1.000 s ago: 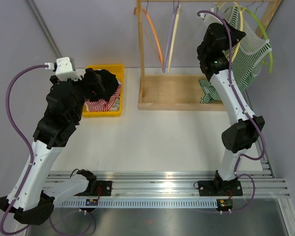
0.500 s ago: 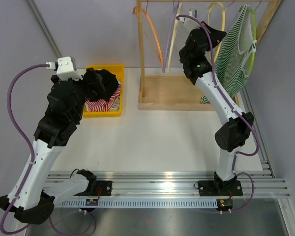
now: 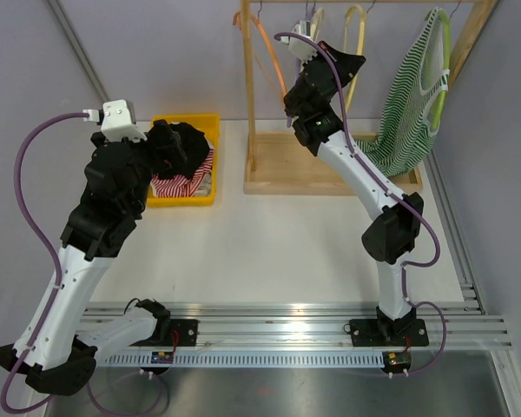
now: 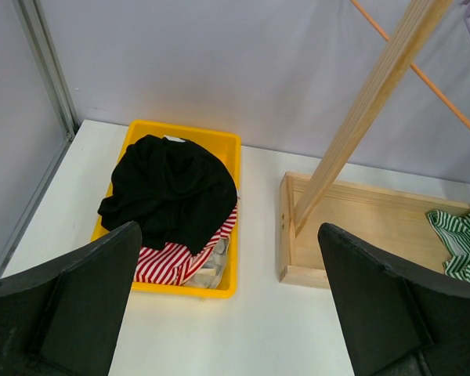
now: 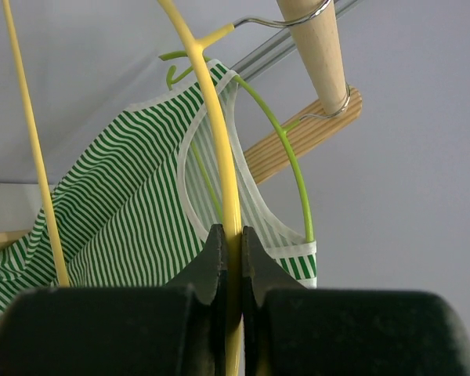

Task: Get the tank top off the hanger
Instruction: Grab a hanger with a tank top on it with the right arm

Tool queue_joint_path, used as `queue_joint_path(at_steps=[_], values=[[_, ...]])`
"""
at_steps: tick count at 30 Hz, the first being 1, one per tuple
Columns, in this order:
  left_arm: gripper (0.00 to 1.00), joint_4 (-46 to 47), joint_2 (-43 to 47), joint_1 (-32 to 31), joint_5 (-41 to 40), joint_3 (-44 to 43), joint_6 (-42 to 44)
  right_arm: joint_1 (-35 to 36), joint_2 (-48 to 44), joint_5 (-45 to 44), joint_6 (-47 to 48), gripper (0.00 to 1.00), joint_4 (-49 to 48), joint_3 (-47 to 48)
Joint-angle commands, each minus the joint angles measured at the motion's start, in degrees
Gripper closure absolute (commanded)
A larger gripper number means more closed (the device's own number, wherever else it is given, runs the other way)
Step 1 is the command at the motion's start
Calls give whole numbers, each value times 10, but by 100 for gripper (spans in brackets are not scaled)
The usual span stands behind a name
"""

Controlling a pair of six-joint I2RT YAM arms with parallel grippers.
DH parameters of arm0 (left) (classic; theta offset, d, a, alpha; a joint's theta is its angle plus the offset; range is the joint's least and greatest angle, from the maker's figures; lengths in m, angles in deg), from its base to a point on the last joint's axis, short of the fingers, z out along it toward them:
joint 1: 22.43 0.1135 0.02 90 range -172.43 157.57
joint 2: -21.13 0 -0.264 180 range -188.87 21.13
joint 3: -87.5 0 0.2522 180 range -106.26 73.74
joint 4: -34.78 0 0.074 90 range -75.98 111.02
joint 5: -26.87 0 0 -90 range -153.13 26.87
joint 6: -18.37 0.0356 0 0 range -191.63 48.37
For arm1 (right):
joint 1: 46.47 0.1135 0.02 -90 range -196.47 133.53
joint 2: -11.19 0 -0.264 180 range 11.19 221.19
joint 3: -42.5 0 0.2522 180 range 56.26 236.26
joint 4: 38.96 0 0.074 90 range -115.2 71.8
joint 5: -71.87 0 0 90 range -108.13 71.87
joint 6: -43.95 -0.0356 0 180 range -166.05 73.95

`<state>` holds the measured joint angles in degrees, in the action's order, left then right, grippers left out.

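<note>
The green-and-white striped tank top [image 5: 125,227] still hangs on its lime-green hanger [image 5: 290,164] from the wooden rail [image 5: 313,47], so removal is not yet done. The right gripper [image 5: 227,247] pinches a neighbouring yellow hanger [image 5: 215,141] instead. The left gripper [image 4: 231,270] hovers spread wide above the worktop [image 4: 258,329].

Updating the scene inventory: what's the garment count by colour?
Green-and-white striped: 1, tank top hanging on the rack
Black: 1, black garment in the yellow bin
Red-and-white striped: 1, red striped garment under the black one
Total: 3; a pale bit beside the red stripes is too unclear to count.
</note>
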<state>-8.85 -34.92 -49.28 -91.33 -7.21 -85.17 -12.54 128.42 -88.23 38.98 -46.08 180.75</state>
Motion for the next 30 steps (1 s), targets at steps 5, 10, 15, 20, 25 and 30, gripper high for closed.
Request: queue_joint_path(at_steps=[5,10,15,20,25,30], values=[[1,25,2,-1,11,1,-3,20,-12,49,-91,86,17,3],[1,25,2,-1,11,1,-4,30,-60,57,-182,46,19,-39],[1,25,2,-1,11,1,-4,39,-128,86,-295,36,67,-61],[1,29,1,-1,16,3,-3,40,-202,121,-376,26,106,-79],[1,32,-3,-1,25,4,-2,40,-291,182,-492,2,185,-117],[1,36,-3,-2,51,4,2,38,-349,267,-604,0,405,-48]])
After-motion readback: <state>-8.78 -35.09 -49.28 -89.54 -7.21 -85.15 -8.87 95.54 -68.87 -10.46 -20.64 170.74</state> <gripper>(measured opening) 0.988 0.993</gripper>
